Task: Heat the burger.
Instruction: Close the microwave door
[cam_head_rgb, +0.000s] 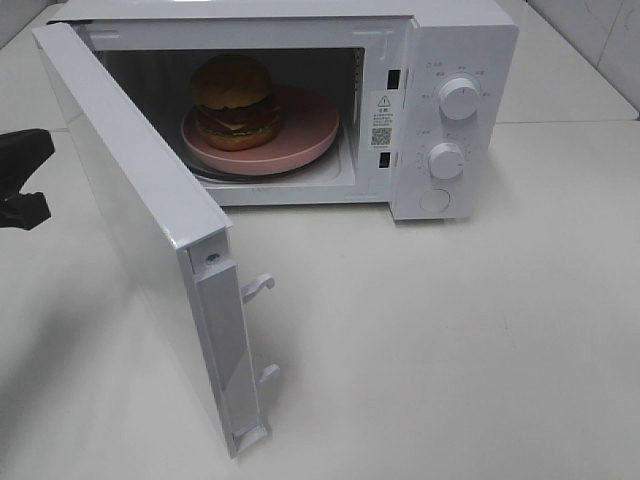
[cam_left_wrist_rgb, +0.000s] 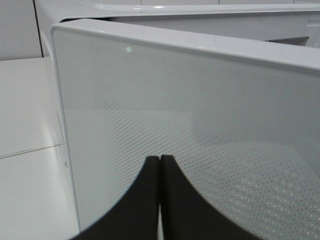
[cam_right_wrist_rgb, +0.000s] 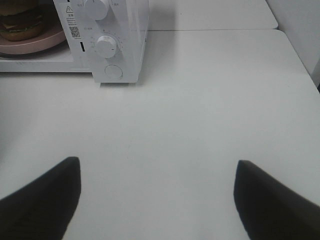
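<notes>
- Exterior high view first: the microwave (cam_head_rgb: 470, 60) sits toward the far edge of the bench (cam_head_rgb: 480, 330). Its door (cam_head_rgb: 130, 230) is swung wide toward the near-left corner.
- Your burger (cam_head_rgb: 233, 100) is upright on the pink plate (cam_head_rgb: 305, 140), inside the open cavity and left of the knobs (cam_head_rgb: 459, 97).
- Left claw (cam_left_wrist_rgb: 160, 157): tips pressed together, holding nothing, aimed at the door's outer glass. You can't tell from these views whether it's touching.
- Right claw (cam_right_wrist_rgb: 157, 161): jaws wide and empty, hovering over bare bench in front of the control panel.
- Biggest risk, I'd say: closed tips on glossy glass can skid sideways as you push, and the door only half swings.
- Push too hard or too near the hinge and the whole microwave may slide toward the far edge instead of the door turning.
- Watch the latch hooks (cam_head_rgb: 258, 287). If the door stops short of clicking in, the heat likely won't start.
- The plate's front rim looks close to the cavity lip, so a door slammed shut might nudge it.
- Relative to the claws: the door stands between the burger and your left claw. The burger is well apart from the right claw, which sits nearer the knobs than the food.
</notes>
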